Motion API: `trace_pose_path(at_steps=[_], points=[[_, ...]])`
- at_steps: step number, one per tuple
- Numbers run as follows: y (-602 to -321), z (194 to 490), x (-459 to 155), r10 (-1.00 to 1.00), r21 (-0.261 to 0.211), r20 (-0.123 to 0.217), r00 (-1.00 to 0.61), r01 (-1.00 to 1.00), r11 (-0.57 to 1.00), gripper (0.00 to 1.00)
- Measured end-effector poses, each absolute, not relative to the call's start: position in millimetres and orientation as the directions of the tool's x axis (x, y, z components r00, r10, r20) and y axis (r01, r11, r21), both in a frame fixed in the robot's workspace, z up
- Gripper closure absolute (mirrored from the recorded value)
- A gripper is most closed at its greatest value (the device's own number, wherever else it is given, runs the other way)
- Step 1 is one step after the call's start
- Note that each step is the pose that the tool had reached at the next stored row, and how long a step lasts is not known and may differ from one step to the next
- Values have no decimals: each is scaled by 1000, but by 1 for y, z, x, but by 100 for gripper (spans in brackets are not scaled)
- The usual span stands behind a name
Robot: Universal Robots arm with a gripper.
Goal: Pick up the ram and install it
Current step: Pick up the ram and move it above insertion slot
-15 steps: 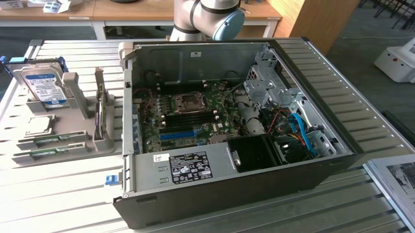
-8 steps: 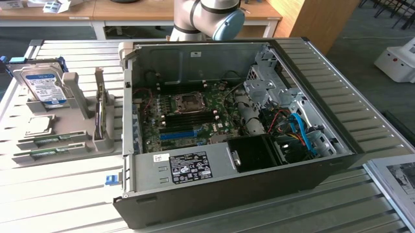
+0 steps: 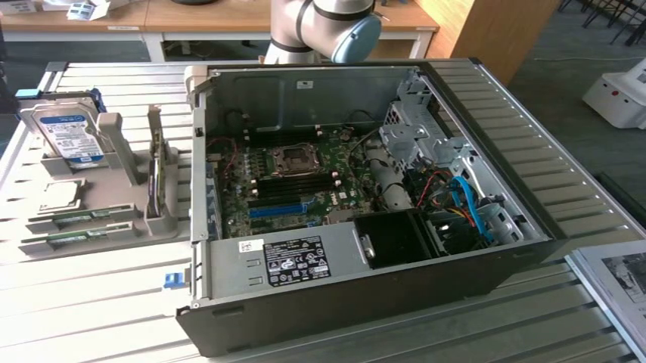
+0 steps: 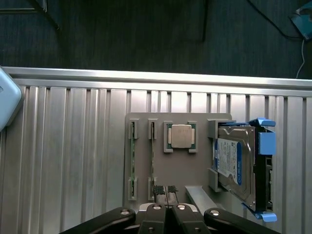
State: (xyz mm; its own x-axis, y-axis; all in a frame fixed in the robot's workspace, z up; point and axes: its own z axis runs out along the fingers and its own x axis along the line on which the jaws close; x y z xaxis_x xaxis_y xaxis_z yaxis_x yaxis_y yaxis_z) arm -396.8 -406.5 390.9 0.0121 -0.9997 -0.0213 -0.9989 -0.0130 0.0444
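Observation:
Two ram sticks, thin green strips, lie side by side in slots of a grey holder tray (image 3: 121, 234): one ram stick (image 3: 86, 217) and a second (image 3: 76, 239) at the exterior view's left. In the wrist view the same two show as the ram stick (image 4: 131, 161) and its neighbour (image 4: 152, 158). My gripper (image 4: 165, 190) hovers well above the tray's edge, beside the nearer stick, its black fingertips pressed together with nothing between them. The open computer case (image 3: 485, 280) shows the motherboard (image 3: 293, 189) with dark memory slots (image 3: 298, 181).
On the tray also sit a silver hard drive (image 3: 69, 136) (image 4: 239, 163) with a blue-and-white label, a square processor (image 3: 60, 195) (image 4: 181, 135) and an upright green expansion card (image 3: 156, 170). The arm's joint (image 3: 323, 26) stands behind the case. The ribbed metal table (image 4: 73, 161) ends at a dark floor.

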Motion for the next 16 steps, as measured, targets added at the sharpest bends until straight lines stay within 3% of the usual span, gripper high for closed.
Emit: trace_pose_path(at_steps=[16], points=[[-407,384,-396,-1000,36,-21,14,-999,-14,90]])
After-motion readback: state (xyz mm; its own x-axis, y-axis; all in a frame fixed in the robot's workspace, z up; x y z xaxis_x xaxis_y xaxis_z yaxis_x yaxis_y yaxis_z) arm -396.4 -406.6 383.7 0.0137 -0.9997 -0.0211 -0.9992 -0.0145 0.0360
